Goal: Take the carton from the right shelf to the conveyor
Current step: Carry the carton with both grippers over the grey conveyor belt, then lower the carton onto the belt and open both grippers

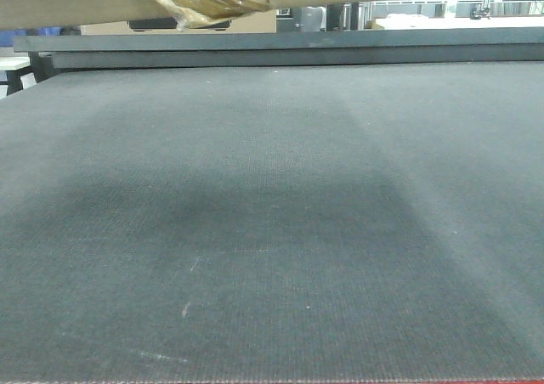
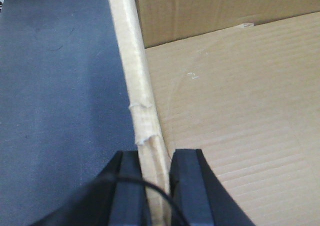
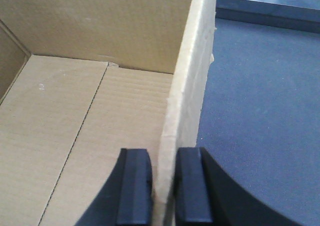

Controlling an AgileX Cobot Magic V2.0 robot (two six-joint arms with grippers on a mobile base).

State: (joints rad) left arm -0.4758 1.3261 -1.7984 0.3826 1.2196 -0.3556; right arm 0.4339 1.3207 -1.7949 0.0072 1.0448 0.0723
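Above the conveyor's point(image 1: 272, 231) far edge, the carton point(image 1: 68, 2) hung, apparently clear of its surface. The left gripper point(image 2: 156, 161) and right gripper point(image 3: 163, 158) each pinched an opposite wall, jaws nearly closed. Lowering both evenly would keep it level.

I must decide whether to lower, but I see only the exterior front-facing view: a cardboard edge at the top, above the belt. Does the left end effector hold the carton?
Observer: Yes, the left end effector is shut on the left wall of the carton, clamping it from inside and outside.
Operator: And the right one?
Observer: The right end effector grips the opposite wall likewise.
Operator: Anything inside?
Observer: No, the visible floor is bare cardboard.
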